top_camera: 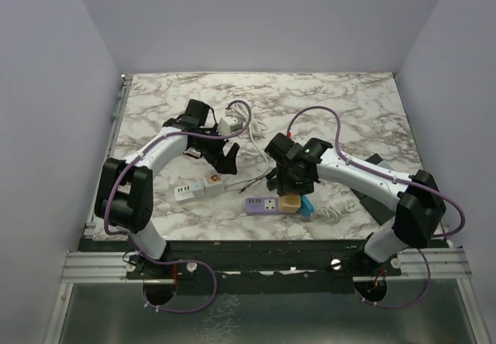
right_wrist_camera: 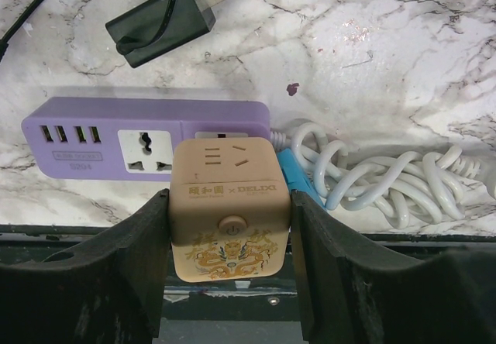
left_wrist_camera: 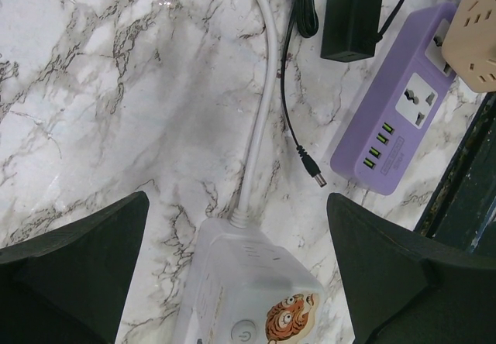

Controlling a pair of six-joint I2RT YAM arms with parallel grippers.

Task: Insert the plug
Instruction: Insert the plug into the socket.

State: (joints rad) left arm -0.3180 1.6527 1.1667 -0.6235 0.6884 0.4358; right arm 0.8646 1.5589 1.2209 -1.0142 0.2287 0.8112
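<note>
At the near edge of the surface (top_camera: pixel 356 104), the right end effector (right_wrist_camera: pixel 229 232) is clamped on the tan cube plug (right_wrist_camera: pixel 230 197). Its two dark fingers (right_wrist_camera: pixel 139 259) press against the cube's left and right sides. The cube sits over the right end of the purple power strip (right_wrist_camera: pixel 101 131), covering the socket there; whether its prongs are seated cannot be told. The strip's universal socket and four USB ports lie uncovered just to the left of the cube. A black adapter (right_wrist_camera: pixel 163 20) lies on the marble beyond the strip, apart from it. A coiled white cable (right_wrist_camera: pixel 387 177) rests to the right of the strip.

Well to the left, the left end effector (left_wrist_camera: pixel 236 204) hangs with its fingers spread wide, gripping nothing. It is above the cord end of a white power strip (left_wrist_camera: pixel 248 297).
</note>
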